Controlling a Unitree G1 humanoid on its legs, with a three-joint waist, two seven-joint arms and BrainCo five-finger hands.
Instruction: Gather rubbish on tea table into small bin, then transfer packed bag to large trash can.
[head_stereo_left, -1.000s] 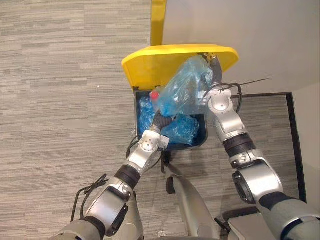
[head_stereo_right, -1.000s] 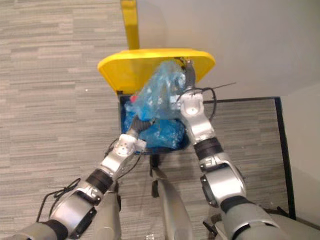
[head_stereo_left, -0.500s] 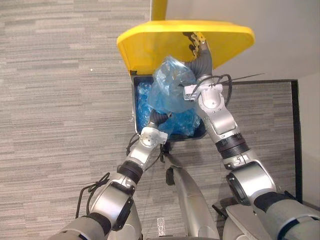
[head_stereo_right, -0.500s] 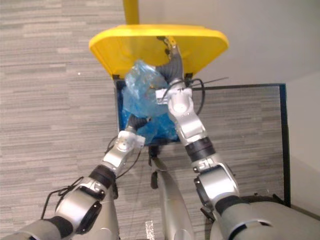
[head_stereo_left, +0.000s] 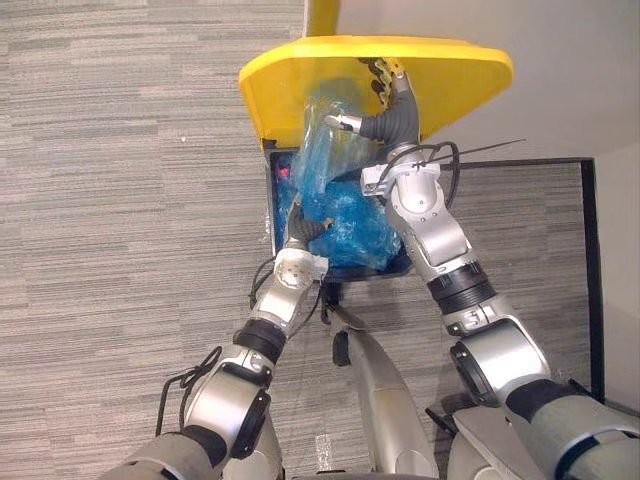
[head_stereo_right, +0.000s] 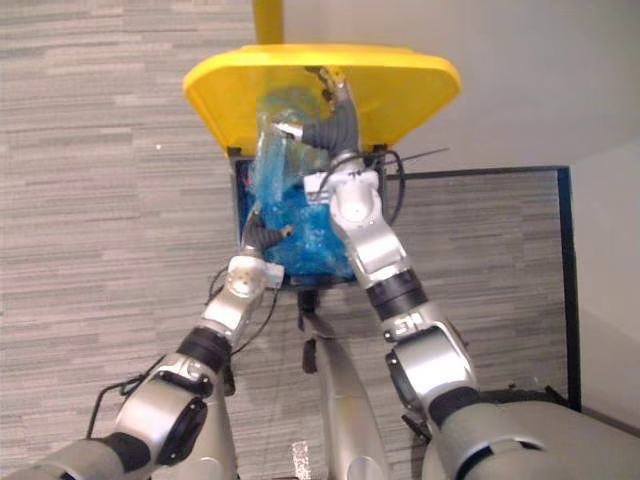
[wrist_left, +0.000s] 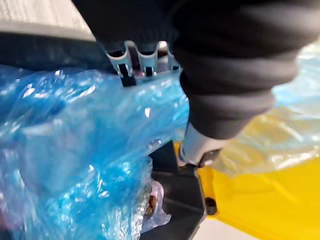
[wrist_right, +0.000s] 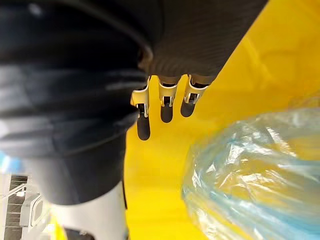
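Observation:
The large trash can has a dark body (head_stereo_left: 272, 215) and a yellow lid (head_stereo_left: 460, 70) tipped up. My right hand (head_stereo_left: 392, 95) rests open against the lid's underside, its straight fingers (wrist_right: 165, 107) flat on the yellow plastic. The packed blue bag (head_stereo_left: 345, 220) sits inside the can, its crumpled top (head_stereo_left: 320, 150) rising towards the lid. At the can's near rim my left hand (head_stereo_left: 303, 228) is open, its fingers (wrist_left: 136, 62) straight against the blue plastic (wrist_left: 75, 150). The dark rim (wrist_left: 180, 195) lies just beneath that hand.
A yellow post (head_stereo_left: 322, 15) stands behind the can. A pale wall (head_stereo_left: 560, 80) runs along the right, with a black line (head_stereo_left: 590, 260) on the floor beside it. Grey striped carpet (head_stereo_left: 120, 200) spreads to the left.
The blue bag still rises from the can in front of the lid. My left hand's fingers have uncurled. The right hand still props the lid.

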